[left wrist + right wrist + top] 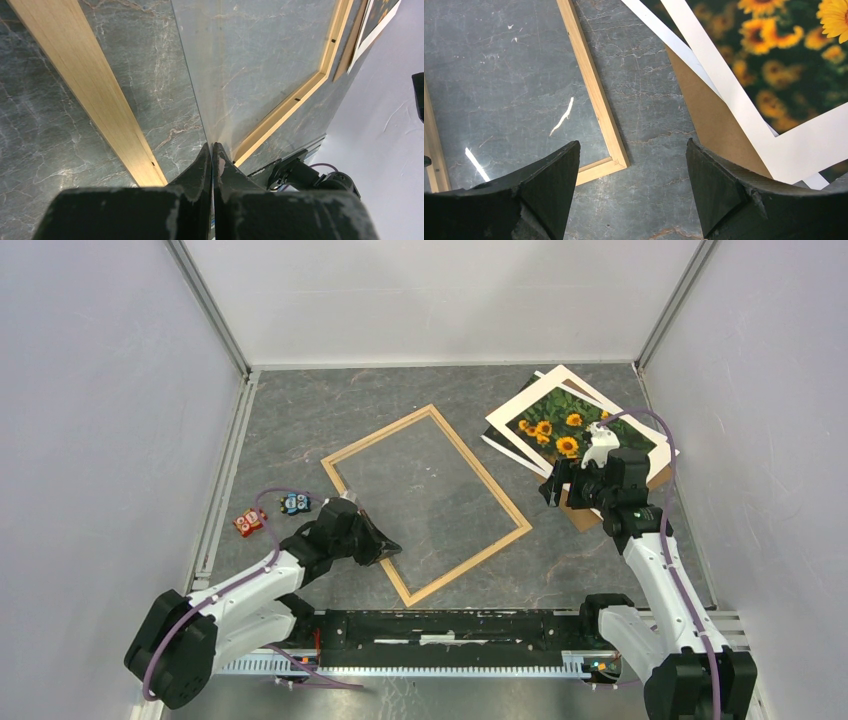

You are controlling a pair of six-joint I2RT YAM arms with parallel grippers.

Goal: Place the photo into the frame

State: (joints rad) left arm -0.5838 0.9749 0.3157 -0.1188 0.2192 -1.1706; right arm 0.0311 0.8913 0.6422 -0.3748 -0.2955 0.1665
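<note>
Risk: right gripper [631,145] fingers wide beside photo [560,425] at table [300,420] far-right corner, may snag brown backing board [704,115] too. Left gripper [211,147] fingers pressed together over frame [481,468], could nudge it.

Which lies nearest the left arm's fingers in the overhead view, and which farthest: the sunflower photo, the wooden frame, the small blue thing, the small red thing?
1. frame, its near-left strip right at the left fingers.
2. small blue thing, on the table to their left.
3. small red thing, further left.
4. photo, at the far right.
</note>
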